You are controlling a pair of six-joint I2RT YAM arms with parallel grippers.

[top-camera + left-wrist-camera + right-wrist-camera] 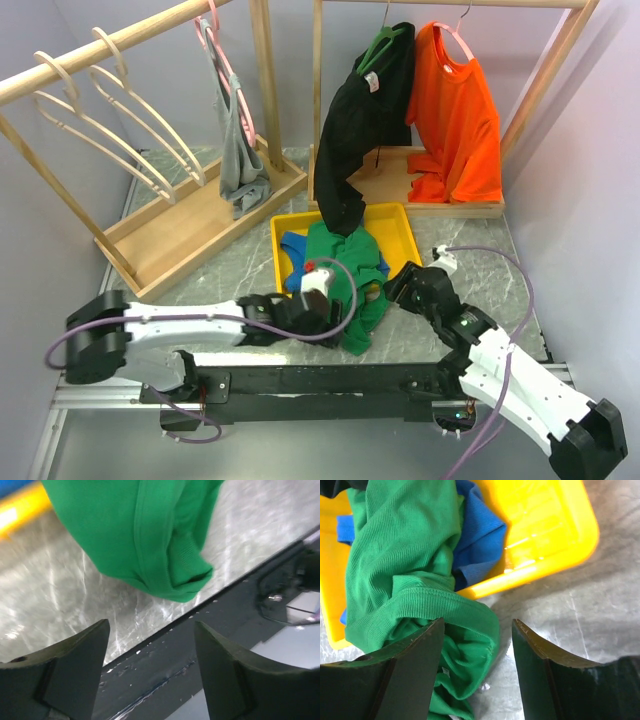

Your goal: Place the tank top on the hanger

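The green tank top (pixel 345 275) lies bunched in a yellow tray (pixel 400 228) and spills over its front rim onto the table. Its lowest fold (pixel 165 555) hangs just beyond my left gripper (pixel 151 625), which is open and empty above the table's near edge. In the top view the left gripper (pixel 335 308) sits at the heap's left side. My right gripper (pixel 477 621) is open too, and a ribbed green fold (pixel 465 645) lies loose against its left finger (pixel 410 670). Seen from above, the right gripper (pixel 398 290) is at the heap's right. Light wooden hangers (pixel 110 115) hang on the left rail.
A blue garment (pixel 477 535) lies under the green top in the tray. A grey tank top (pixel 238 150) hangs on a pink hanger on the left rack. A black garment (pixel 355 130) and an orange shirt (pixel 458 120) hang on the right rack.
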